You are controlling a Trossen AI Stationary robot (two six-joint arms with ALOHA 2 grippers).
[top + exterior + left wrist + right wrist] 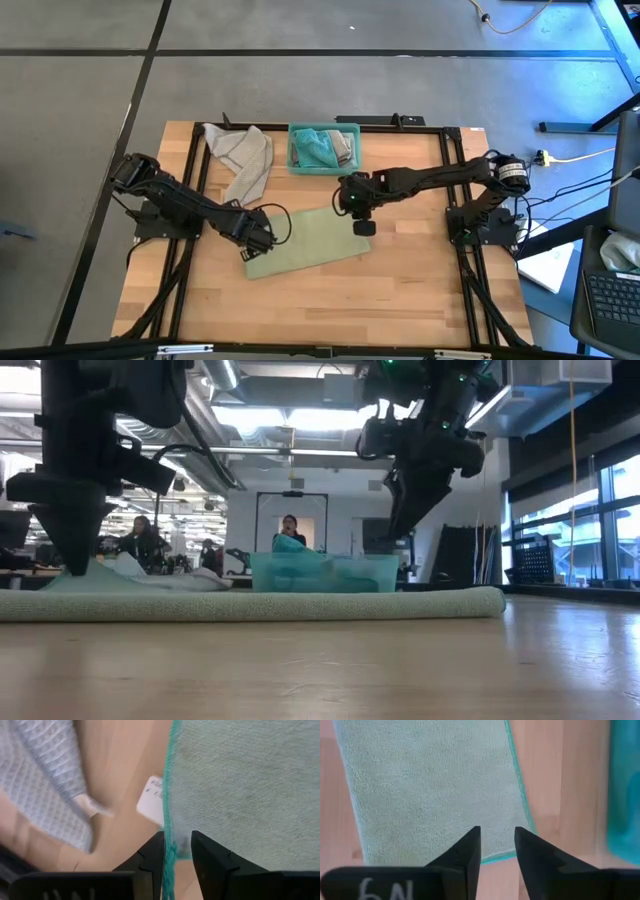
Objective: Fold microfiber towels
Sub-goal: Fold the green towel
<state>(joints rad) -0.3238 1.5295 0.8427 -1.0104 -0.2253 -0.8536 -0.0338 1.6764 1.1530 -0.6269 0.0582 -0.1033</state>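
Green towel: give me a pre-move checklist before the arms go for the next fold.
1. Green towel lies flat on the table: not yet, its left end is still raised at the left gripper.
2. Left gripper open, fingers astride the towel's teal edge: ok.
3. Right gripper open, above the towel's end and off the cloth: ok.
4. Grey towel lies apart from the green one: ok.
5. Bin stays behind the towel, away from both arms: ok.
6. White tag sticks out from under the towel's edge; whether it will catch: cannot tell.
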